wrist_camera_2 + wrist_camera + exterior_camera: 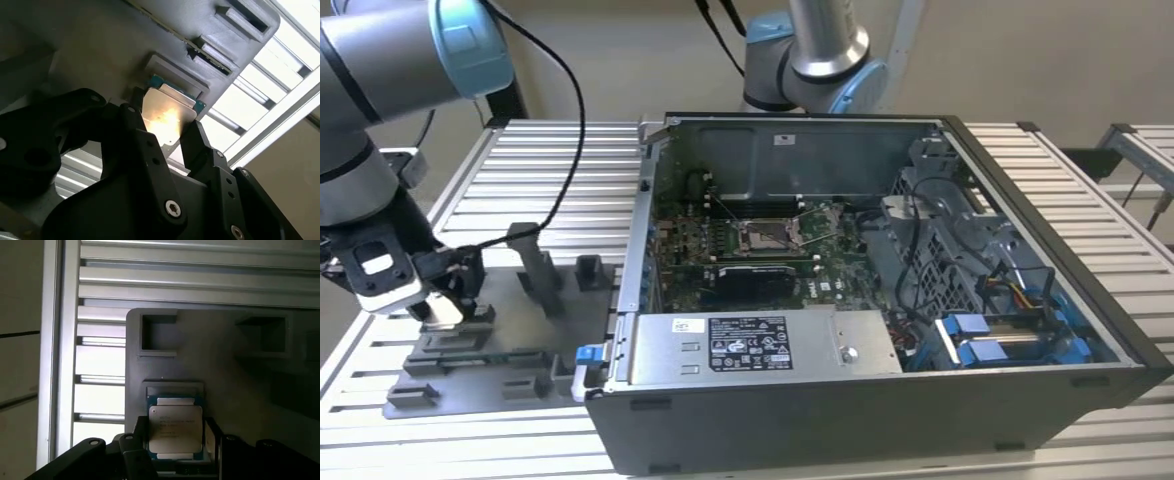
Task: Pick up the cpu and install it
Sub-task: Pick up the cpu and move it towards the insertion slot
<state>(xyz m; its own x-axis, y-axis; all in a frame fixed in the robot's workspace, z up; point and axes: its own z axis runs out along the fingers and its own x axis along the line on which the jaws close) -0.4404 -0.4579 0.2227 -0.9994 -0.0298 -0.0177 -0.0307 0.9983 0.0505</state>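
Tool (176, 432) clamps cpu (175, 420) at both sides, in tray (235, 390) pocket. Cpu's near edge visible between tool's fingers.

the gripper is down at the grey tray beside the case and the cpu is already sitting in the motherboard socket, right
Not quite. The gripper is down at the grey tray beside the case, but the cpu is not in the motherboard socket. The first wrist view shows it lying on that tray, right at the gripper.
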